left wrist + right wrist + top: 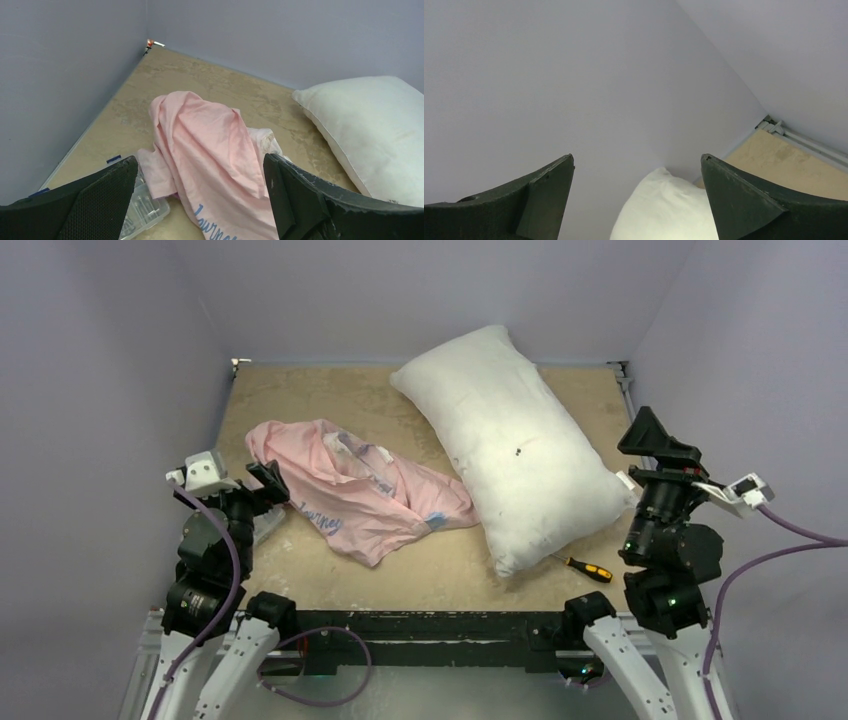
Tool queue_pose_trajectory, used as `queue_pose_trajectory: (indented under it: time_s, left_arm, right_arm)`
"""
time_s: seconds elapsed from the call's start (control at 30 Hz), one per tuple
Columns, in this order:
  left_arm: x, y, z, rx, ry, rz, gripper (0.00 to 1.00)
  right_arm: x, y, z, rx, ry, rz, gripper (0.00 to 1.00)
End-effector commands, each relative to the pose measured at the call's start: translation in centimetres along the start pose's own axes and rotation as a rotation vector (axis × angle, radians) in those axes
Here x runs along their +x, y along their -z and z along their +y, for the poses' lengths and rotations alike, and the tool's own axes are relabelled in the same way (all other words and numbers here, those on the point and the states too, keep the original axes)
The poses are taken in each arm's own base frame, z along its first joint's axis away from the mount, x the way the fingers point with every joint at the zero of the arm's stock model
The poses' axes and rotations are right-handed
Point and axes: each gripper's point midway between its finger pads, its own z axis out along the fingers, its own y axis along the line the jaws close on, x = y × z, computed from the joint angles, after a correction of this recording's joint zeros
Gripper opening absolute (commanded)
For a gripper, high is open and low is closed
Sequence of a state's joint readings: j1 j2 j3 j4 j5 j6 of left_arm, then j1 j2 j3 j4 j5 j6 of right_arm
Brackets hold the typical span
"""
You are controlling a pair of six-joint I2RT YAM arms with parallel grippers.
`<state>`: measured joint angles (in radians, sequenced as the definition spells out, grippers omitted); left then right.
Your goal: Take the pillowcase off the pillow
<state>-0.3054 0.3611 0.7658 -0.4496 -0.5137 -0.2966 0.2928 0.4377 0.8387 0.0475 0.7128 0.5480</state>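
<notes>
The pillowcase lies crumpled on the table at centre left, pale pink reverse side up with blue script, apart from the pillow. It also shows in the left wrist view. The bare white pillow lies diagonally at centre right and shows in the left wrist view and the right wrist view. My left gripper is open and empty at the pillowcase's left edge. My right gripper is open and empty, raised at the pillow's right end, pointing at the wall.
A yellow-handled screwdriver lies by the pillow's near corner. A clear plastic box sits under the pillowcase's left edge near my left gripper. Purple walls close three sides of the table.
</notes>
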Motion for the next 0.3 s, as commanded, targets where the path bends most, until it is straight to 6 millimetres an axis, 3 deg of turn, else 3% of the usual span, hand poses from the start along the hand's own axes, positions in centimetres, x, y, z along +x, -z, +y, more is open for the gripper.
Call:
queue_pose_trajectory:
  time_s: [0.0, 0.27]
  left_arm:
    - [-1.02, -0.04, 0.42, -0.023, 0.034, -0.041, 0.96]
    - [-1.54, 0.5, 0.91, -0.031, 0.045, -0.071, 0.96]
  right_arm:
    - [-1.87, 0.44, 1.27, -0.066, -0.029, -0.051, 0.99]
    - [-1.31, 0.22, 1.8, -0.09, -0.018, -0.034, 0.99]
